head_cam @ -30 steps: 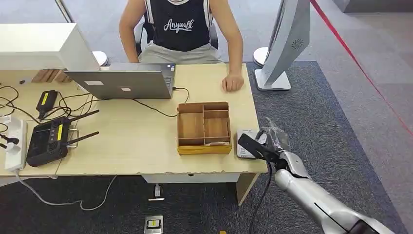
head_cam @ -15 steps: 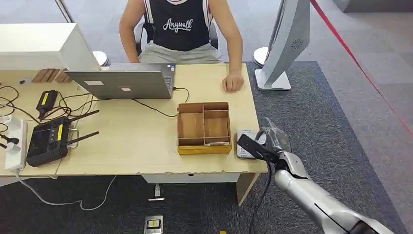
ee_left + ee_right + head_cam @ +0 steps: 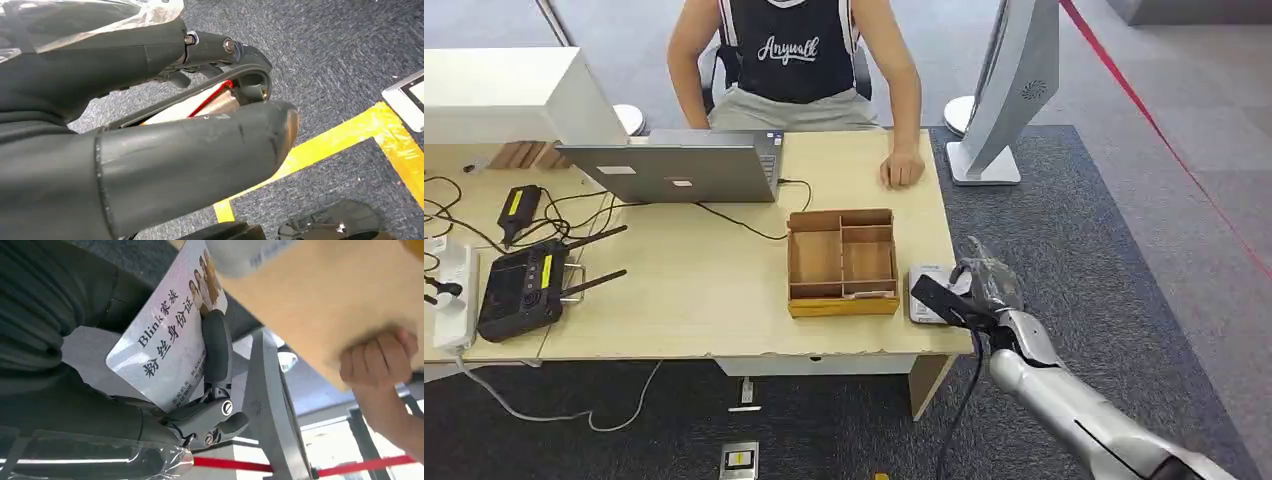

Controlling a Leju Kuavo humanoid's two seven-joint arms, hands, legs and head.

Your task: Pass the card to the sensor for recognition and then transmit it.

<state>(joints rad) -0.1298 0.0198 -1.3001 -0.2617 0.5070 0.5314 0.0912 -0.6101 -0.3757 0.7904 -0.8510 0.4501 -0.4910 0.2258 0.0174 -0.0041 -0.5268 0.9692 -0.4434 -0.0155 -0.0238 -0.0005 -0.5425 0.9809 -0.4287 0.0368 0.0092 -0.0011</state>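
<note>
sensor [image 3: 927, 296] half behind right hand [image 3: 984, 290] (w/ card [image 3: 167, 340])

We see the white printed card [image 3: 167, 347] pinched in the right hand [image 3: 982, 290], held just above the grey sensor [image 3: 927, 281] at the table's near right corner.

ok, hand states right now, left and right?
Left robot hand: fingers curled in, nothing clearly held, so closed.
Right robot hand: holding the card, by the sensor.
</note>
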